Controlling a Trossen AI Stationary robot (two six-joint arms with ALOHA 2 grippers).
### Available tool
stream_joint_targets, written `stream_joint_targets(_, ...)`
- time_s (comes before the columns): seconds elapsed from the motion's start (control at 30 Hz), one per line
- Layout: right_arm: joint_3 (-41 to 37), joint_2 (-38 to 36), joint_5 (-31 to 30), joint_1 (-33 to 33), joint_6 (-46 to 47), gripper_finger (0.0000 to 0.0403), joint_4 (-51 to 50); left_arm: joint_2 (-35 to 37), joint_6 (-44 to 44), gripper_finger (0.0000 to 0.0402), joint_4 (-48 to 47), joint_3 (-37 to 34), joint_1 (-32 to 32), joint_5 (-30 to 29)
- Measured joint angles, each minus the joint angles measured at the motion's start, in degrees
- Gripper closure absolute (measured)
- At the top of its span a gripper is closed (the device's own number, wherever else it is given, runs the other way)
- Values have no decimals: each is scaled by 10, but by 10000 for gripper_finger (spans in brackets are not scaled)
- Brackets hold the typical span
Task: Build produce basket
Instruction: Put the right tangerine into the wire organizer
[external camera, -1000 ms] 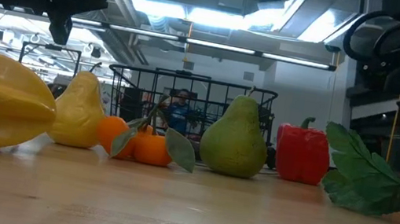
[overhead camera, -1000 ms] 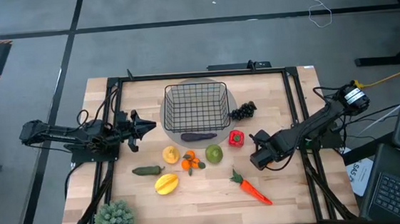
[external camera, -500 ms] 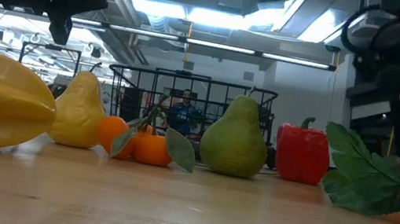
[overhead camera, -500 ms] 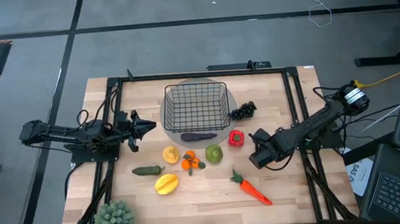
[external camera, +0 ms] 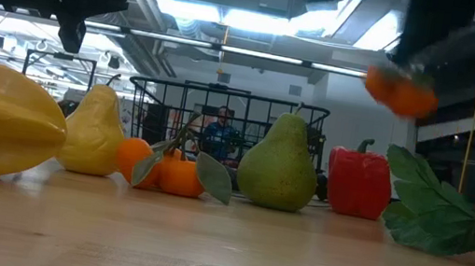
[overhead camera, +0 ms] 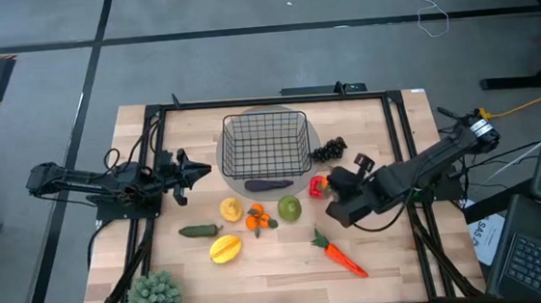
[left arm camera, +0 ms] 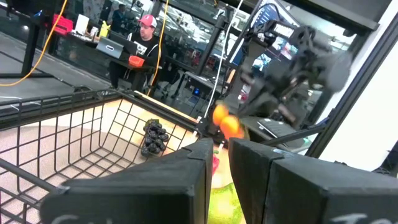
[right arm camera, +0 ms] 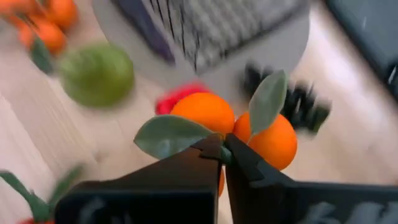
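My right gripper [right arm camera: 219, 155] pinches three leafy orange tangerines [right arm camera: 236, 124], mid-frame beside the black wire-mesh basket [overhead camera: 266, 142]. Next I carry them over it. My left gripper [overhead camera: 198, 172] waits, fingers nearly together.

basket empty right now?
Yes, in the high view the purple eggplant lies at the near edge of the basket, outside the wall.

Red pepper [overhead camera: 319, 186] and grapes [overhead camera: 328, 150] flank the basket [overhead camera: 266, 144], top open.
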State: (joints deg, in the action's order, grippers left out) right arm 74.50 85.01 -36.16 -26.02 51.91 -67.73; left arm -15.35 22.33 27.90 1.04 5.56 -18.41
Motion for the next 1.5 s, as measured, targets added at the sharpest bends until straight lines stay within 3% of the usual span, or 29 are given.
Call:
stream_joint_targets(0.33,138,0,-188,4,-237,403,73,0,0,360,0,0,0,0)
stream_joint_targets(0.57,155,0,-202,48,-402,403,184,0,0,360,0,0,0,0)
stream_joint_targets(0.7,155,0,-171,86,-431,403,210,0,0,360,0,0,0,0)
stream_joint_targets(1.07,149,0,12,173,-439,403,239,0,0,360,0,0,0,0)
stream_joint_targets(1.3,97,0,96,199,-518,403,326,0,0,360,0,0,0,0)
stream_joint_targets(1.5,84,1,109,220,-543,403,362,0,0,360,0,0,0,0)
